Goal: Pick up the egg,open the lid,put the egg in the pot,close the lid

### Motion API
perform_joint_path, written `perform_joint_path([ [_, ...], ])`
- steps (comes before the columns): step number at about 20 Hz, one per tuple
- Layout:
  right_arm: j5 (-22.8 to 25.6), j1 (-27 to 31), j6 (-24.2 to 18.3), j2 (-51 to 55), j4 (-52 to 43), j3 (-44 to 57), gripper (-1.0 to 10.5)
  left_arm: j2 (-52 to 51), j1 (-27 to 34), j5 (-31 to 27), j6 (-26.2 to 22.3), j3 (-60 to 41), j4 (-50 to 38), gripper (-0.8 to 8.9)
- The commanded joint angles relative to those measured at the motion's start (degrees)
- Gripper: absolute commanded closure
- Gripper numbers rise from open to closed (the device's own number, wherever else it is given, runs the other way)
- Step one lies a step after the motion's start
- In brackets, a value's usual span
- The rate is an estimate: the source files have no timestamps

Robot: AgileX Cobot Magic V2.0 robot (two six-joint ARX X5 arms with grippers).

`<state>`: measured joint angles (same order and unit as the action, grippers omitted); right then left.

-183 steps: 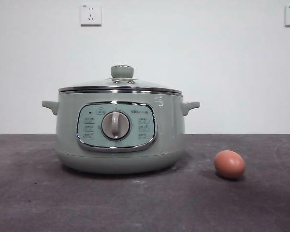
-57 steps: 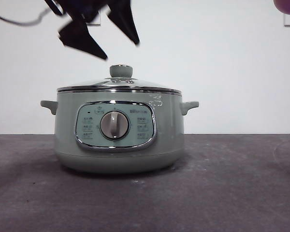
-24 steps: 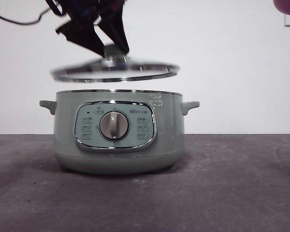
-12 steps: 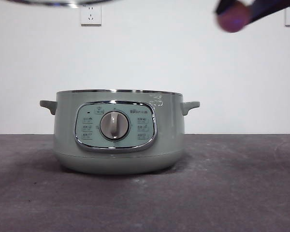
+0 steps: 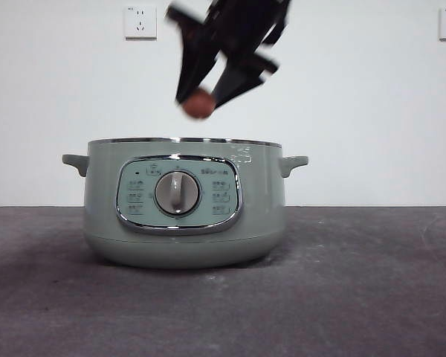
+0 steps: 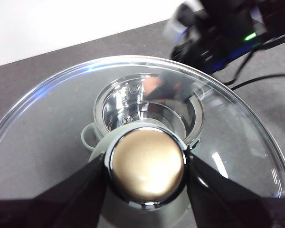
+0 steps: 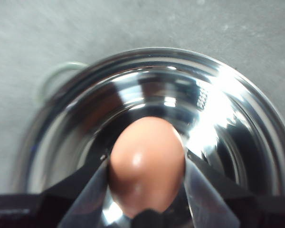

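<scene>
The sage-green pot (image 5: 184, 204) stands open on the dark table. My right gripper (image 5: 202, 102) is shut on the reddish-brown egg (image 5: 199, 104) and holds it a little above the pot's rim, near the middle. The right wrist view shows the egg (image 7: 146, 164) between the jaws over the shiny steel inside of the pot (image 7: 228, 123). My left gripper (image 6: 146, 166) is shut on the knob (image 6: 146, 165) of the glass lid (image 6: 52, 123) and holds it high above the pot (image 6: 133, 107), out of the front view.
The dark grey table (image 5: 357, 297) spreads around the pot. A white wall with two sockets (image 5: 140, 22) stands behind. The right arm (image 6: 223, 33) shows through the lid in the left wrist view.
The lid has been lifted off the pot and up out of the front view. The right gripper has moved left and down with the egg to just above the open pot.
</scene>
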<state>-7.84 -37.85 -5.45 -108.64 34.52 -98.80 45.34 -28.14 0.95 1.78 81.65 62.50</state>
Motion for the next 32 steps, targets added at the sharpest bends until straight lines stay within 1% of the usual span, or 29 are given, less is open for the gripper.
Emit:
perform_joint_path([
  [1,2.1,-0.92,-3.63,-4.52,-1.49,-1.11,9.6,-0.55,0.09,0.13,1.07,0.17,-2.01,8.22],
  [4,3.89,-1.03,-4.52,-9.03,-3.48,-1.11,9.6,-0.55,0.09,0.15,1.2,0.17,-1.97,8.22],
  [8,3.91,-0.96,-4.72,-12.46,-3.5,-1.11,9.6,-0.55,0.09,0.13,1.2,0.17,-1.97,8.22],
  [14,3.72,-1.29,-4.72,-14.32,-1.07,-1.11,9.6,-0.55,0.09,0.13,1.2,0.17,-1.97,8.22],
  [15,3.67,-1.31,-4.7,-14.29,-1.03,-1.11,9.2,-0.52,0.09,0.13,1.2,0.17,-1.99,8.22],
  [16,3.76,-1.31,-4.66,-14.25,-1.03,-1.11,7.9,-0.52,0.09,0.13,1.2,0.17,-1.99,8.22],
  [17,3.76,-1.29,-4.68,-13.84,-1.09,-1.14,5.9,-0.42,0.09,0.11,1.18,0.17,-1.99,8.22],
  [18,3.78,-1.29,-4.59,-12.87,-1.05,-1.42,4.5,-0.09,0.09,0.13,1.16,0.17,-2.05,8.22],
  [19,3.98,-1.27,-4.48,-11.61,-1.09,-1.97,4.3,0.42,0.09,0.13,1.05,0.17,-2.29,8.22],
  [22,7.13,-0.92,-4.39,-3.48,0.28,-2.47,4.4,2.71,0.09,0.22,-0.15,0.17,-4.39,8.22],
  [24,13.33,-0.42,-4.02,4.57,4.52,-2.47,4.4,5.29,0.09,0.68,-0.59,0.17,-6.12,8.22],
  [25,16.5,0.15,-3.13,9.77,7.02,-2.47,4.4,7.32,0.09,0.7,-1.49,0.17,-7.58,8.22],
  [26,18.12,0.79,-1.49,14.78,8.92,-2.47,4.4,9.46,0.09,0.9,-2.03,0.17,-9.22,8.22],
  [28,18.47,2.51,0.72,24.76,11.69,-2.47,4.4,14.75,0.07,3.37,-2.45,0.17,-13.66,8.22],
  [29,18.49,3.1,0.9,28.76,12.7,-2.47,4.4,17.44,0.04,4.22,-2.47,0.17,-16.04,8.22],
  [32,18.49,3.72,0.9,38.05,16.24,-2.47,4.4,24.7,-0.02,4.22,-3.52,0.17,-21.55,8.22],
])
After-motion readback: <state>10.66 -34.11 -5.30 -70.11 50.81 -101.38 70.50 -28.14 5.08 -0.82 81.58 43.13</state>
